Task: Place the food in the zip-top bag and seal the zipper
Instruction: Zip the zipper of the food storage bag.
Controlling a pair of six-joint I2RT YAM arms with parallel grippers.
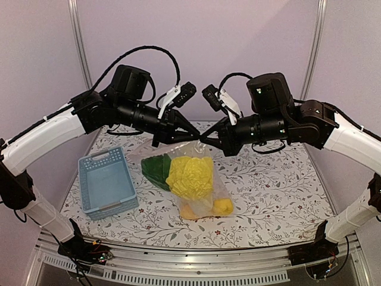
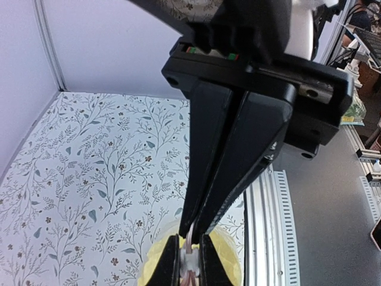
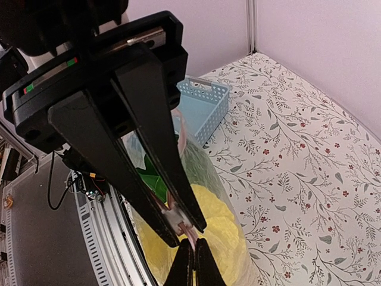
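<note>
I see the floral-print surface (image 1: 274, 196) past the near alu rail, w/ a light-blue slotted plastic basket (image 1: 107, 182) on the L. The clear crinkly plastic bag (image 1: 189, 149) w/ yellow and green toy food (image 1: 190, 176) sits mid-surface. Its mouth edge is clenched above by left pincer (image 1: 195, 132) and right pincer (image 1: 209, 139), tips meeting. Pale lilac walls behind.

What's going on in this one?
Both arms are on the clear zip-top bag. The left gripper and right gripper are each shut on its top edge, tips almost meeting, holding the mouth up. The napa cabbage, bok choy and yellow fruit are inside. Whether the mouth is sealed can't be told. The blue basket sits on the left arm's side.
</note>
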